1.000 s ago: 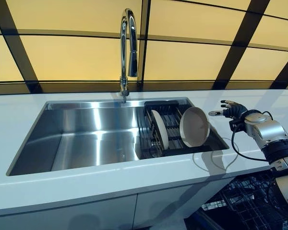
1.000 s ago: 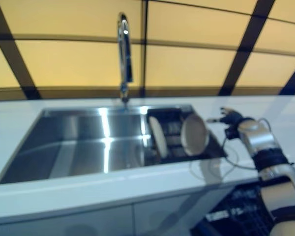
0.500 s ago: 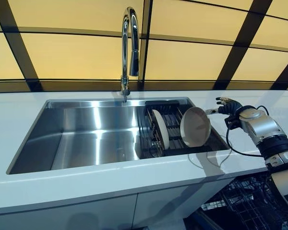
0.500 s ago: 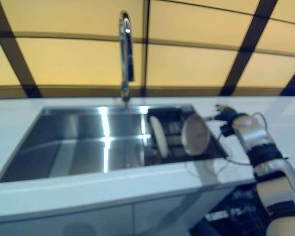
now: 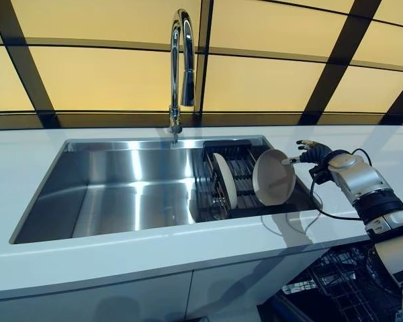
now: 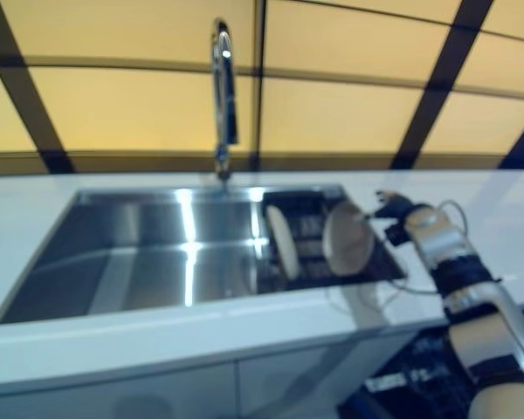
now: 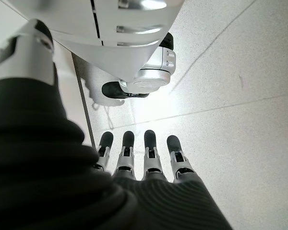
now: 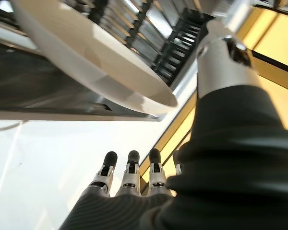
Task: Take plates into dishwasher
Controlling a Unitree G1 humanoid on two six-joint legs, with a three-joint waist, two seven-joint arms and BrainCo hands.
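So far nothing has reached the dishwasher, as I judge it; both plates are in the dark rack [image 5: 236, 176] at the right end of the sink [image 5: 121, 194], the nearer plate [image 5: 273, 177] leaning with its face toward me and the second plate [image 5: 224, 180] standing on edge just beside it; the dishwasher basket [image 5: 342, 285] shows empty where I can see it, low on the right under the counter edge. My right hand [image 5: 307, 153] is at the nearer plate's rim, fingers relaxed and straight in its wrist view, thumb [image 8: 222, 57] extended past the rim [image 8: 134, 91], holding nothing; whether it touches the plate I cannot tell. My left hand [image 7: 144, 158] hangs down over the floor [image 7: 240, 96], fingers straight, empty. Left to do: grasp, lift, carry and slot each plate, so the whole job. The counter [image 5: 188, 251] is white and glossy; a tall chrome tap [image 5: 180, 64] stands behind the sink; behind it, amber panels [image 5: 87, 74] crossed by dark bars.
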